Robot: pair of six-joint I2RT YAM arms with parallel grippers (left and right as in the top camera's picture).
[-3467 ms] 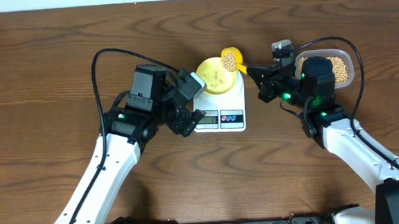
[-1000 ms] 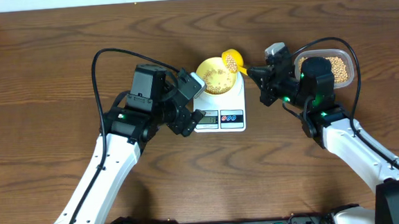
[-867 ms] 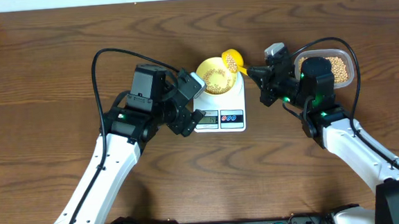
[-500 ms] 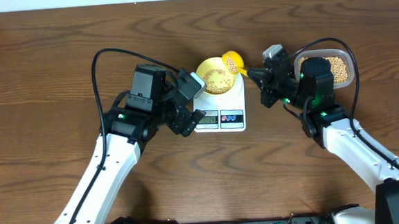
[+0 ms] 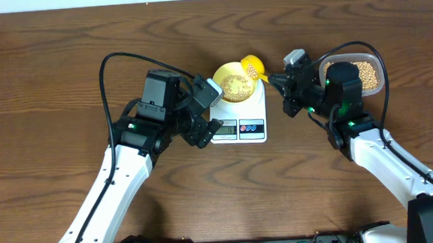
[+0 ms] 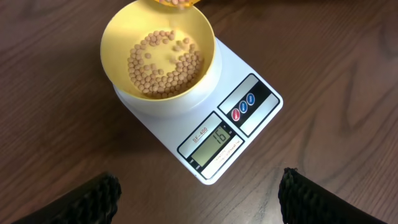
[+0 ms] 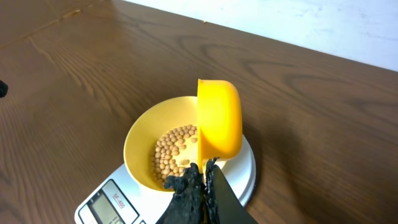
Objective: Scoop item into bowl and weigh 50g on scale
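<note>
The pale yellow bowl [image 5: 234, 83] [image 6: 158, 56] [image 7: 140, 149] stands on the white scale [image 5: 241, 126] [image 6: 245, 115] [image 7: 106, 199], whose display reads 16. A layer of tan beans [image 6: 165, 65] [image 7: 177, 149] lies in the bowl. Over the bowl's far rim my right gripper [image 5: 274, 79] [image 7: 205, 180], shut on the handle, holds the yellow scoop [image 5: 252, 65] [image 7: 219, 121] tipped on its side. A few beans show at the scoop's lip [image 6: 177, 2]. My left gripper [image 5: 205, 116] [image 6: 199, 191] hovers open just left of the scale, holding nothing.
A clear plastic tub [image 5: 374, 57] holding more beans sits at the right, behind the right arm. Brown wooden table [image 5: 62, 63] lies all around the scale. A white wall edge runs along the table's far side.
The scoop has tipped further over the bowl, and beans that were in it now lie in the bowl. The left arm has not moved.
</note>
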